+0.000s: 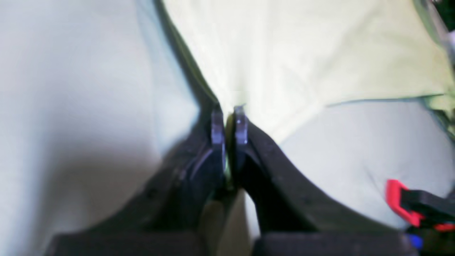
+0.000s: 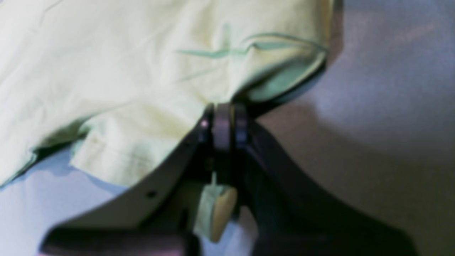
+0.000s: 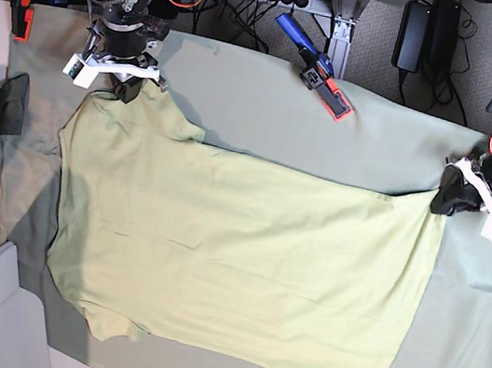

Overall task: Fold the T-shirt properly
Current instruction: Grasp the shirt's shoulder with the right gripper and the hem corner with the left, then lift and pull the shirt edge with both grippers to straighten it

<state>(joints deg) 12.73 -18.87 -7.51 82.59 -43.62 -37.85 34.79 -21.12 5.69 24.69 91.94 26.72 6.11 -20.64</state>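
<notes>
The pale yellow-green T-shirt [image 3: 235, 248] lies spread flat on the grey-green cloth, its sleeves toward the left of the base view. My right gripper [image 3: 130, 84] is at the shirt's far left corner, by the upper sleeve. It is shut on the T-shirt [image 2: 106, 71], and a bit of fabric pokes out behind its fingers [image 2: 222, 124]. My left gripper [image 3: 444, 198] is at the shirt's far right corner. In the left wrist view it [image 1: 229, 122] is shut on the edge of the T-shirt [image 1: 302, 53], with a sliver of cloth between the pads.
A large grey-green cloth [image 3: 269, 103] covers the table under the shirt. A blue and red clamp [image 3: 319, 72] holds it at the back edge, and a red clamp [image 3: 21, 16] sits at the far left. A red cable [image 1: 401, 202] shows near the left gripper. Cables hang behind the table.
</notes>
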